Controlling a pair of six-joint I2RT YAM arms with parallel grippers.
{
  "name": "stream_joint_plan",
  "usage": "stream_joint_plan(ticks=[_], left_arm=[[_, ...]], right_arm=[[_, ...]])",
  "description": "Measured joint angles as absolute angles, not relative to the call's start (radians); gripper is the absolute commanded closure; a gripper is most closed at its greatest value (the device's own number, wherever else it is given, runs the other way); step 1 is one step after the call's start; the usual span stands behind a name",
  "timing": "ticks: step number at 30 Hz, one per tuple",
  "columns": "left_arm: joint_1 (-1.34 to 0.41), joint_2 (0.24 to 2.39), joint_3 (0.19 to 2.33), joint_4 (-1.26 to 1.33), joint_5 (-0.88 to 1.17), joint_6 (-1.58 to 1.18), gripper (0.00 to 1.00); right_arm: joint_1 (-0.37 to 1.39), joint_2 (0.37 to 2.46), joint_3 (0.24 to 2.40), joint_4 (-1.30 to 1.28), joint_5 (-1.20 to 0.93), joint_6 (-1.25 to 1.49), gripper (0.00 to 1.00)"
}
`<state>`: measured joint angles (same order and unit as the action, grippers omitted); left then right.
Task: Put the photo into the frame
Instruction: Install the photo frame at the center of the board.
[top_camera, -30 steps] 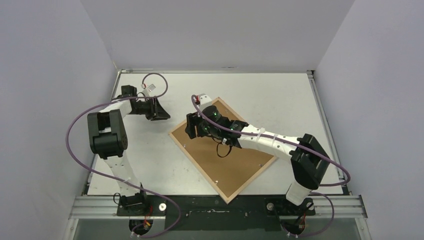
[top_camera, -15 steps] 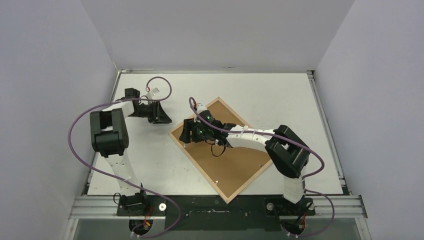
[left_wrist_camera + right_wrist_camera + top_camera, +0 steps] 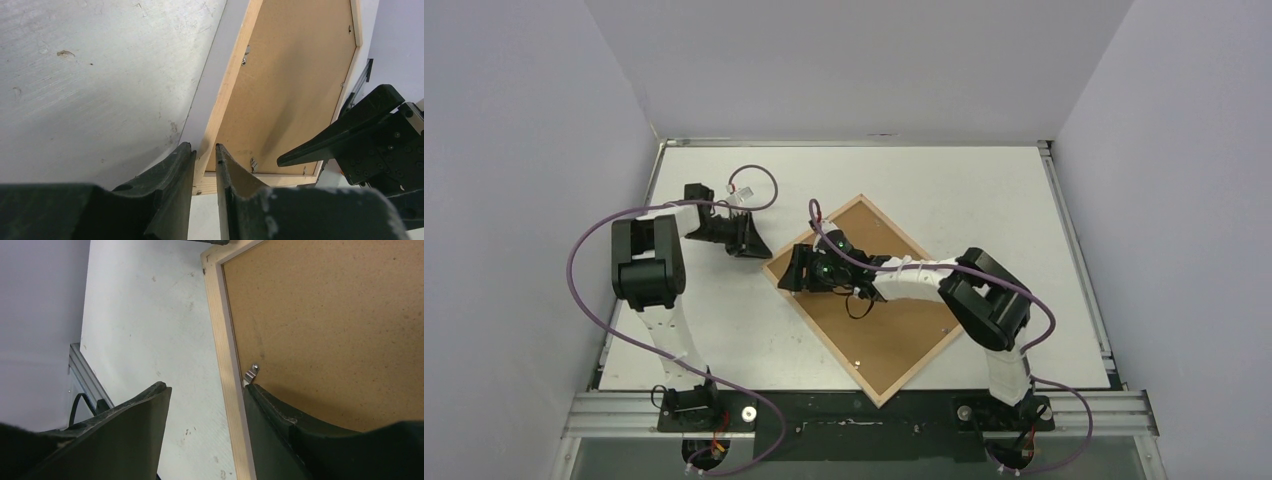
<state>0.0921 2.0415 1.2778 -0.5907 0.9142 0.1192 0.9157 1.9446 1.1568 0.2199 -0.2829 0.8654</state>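
Everything I do next hangs on one corner. The frame [image 3: 821, 337] lies flat on the counter [image 3: 984, 190], back up and set on the diagonal, its long axis running from far-left to near-right, and the brown backing [image 3: 889, 340] fills it. Its leftmost corner points at my left arm. The left fingers [image 3: 177, 170] sit right at that corner with only a narrow gap, the wooden bar running up between them. I cannot tell whether they are pinching it or just bracketing it. The right fingers [image 3: 145, 415] reach in from the other side and are spread wide across the bar leading to the same corner. One is over bare counter, the other over the backing beside a small metal clip [image 3: 254, 371], and they grip nothing. The photo shows in no view, so I judge it is under the backing (a pale grey band along the outside of the bar, in the left wrist view, could be paper or shadow). The left arm is nearer the corner, so any lift or nudge should start there and go along the long axis.
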Motion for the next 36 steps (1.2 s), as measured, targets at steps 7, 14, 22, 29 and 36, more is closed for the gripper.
stream_joint_plan(ticks=[7, 14, 22, 29, 36], left_arm=[[0.090, 2.041, 1.278, -0.603, 0.901, 0.146, 0.80], [0.087, 2.041, 1.272, -0.602, 0.890, 0.158, 0.81], [0.079, 2.041, 1.268, -0.602, 0.878, 0.162, 0.82], [0.076, 2.041, 1.266, -0.602, 0.878, 0.160, 0.82], [0.071, 2.041, 1.265, -0.602, 0.878, 0.154, 0.82]], right_arm=[[0.916, 1.987, 1.144, 0.226, -0.278, 0.881, 0.44], [0.919, 1.990, 1.143, 0.233, -0.278, 0.888, 0.44], [0.931, 1.991, 1.127, 0.258, -0.292, 0.929, 0.45], [0.933, 1.991, 1.123, 0.267, -0.304, 0.944, 0.45], [0.933, 1.994, 1.116, 0.280, -0.330, 0.979, 0.46]])
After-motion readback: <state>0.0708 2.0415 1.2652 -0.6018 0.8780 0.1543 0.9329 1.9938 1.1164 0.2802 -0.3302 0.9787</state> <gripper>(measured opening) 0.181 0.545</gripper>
